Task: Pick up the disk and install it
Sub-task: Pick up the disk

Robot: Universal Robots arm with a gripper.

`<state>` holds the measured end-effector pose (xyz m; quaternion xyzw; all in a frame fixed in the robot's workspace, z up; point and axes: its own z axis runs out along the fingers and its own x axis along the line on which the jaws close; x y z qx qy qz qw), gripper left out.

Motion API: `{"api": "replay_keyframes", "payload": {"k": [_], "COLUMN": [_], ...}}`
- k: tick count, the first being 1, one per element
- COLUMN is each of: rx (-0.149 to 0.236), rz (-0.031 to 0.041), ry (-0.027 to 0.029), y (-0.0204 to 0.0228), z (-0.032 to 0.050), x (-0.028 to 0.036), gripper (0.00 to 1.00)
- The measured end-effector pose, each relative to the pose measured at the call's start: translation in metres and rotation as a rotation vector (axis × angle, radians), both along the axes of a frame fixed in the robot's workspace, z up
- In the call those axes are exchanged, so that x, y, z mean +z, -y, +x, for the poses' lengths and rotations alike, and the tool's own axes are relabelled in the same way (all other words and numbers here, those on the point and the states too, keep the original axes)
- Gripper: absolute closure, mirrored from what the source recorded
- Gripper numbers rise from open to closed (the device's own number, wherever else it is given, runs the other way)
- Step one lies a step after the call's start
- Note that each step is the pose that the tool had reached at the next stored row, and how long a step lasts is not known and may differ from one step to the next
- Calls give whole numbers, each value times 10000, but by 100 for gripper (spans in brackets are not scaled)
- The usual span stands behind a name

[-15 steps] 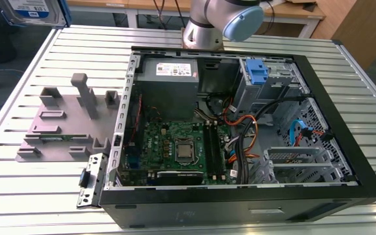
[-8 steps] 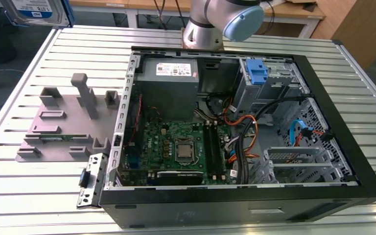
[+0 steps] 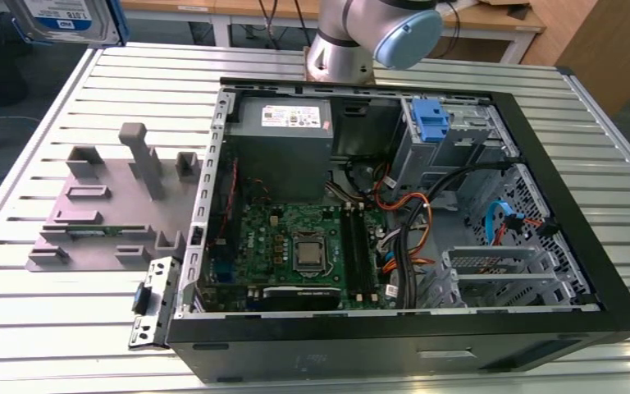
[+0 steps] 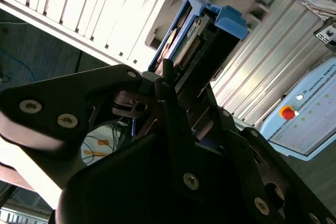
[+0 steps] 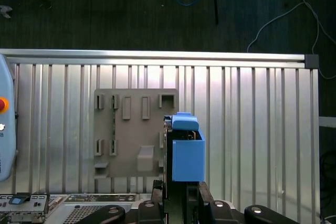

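gripper [image 4: 176, 85] is clamped on the disk [image 4: 191, 43], holding it over the slatted table [image 5: 252, 129] beside the grey fixture plate [image 5: 131, 135], well apart from the case. open computer case [image 3: 403, 336] contains the motherboard [image 3: 304, 246], power supply [image 3: 282, 135] and a blue clip [image 3: 430, 119] in its drive bay.

arm [image 3: 343, 49]: upright at base | gripper [image 5: 179, 186]: facing down | fingers [image 5: 157, 188]: clamped on disk [image 5: 187, 153]

The disk [image 5: 186, 150], blue-railed with white-and-blue label, on edge, aloft, clamped in the end effector [image 5: 181, 186]
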<state>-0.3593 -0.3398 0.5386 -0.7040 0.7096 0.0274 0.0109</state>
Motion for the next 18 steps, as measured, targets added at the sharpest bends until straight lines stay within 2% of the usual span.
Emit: {"api": "replay_keyframes", "payload": {"k": [7,18], "rx": [0,1], "rz": [0,-1], "ry": [0,0], "y": [0,0], "z": [37,160], "x": [0,-2], "gripper": [65,65]}}
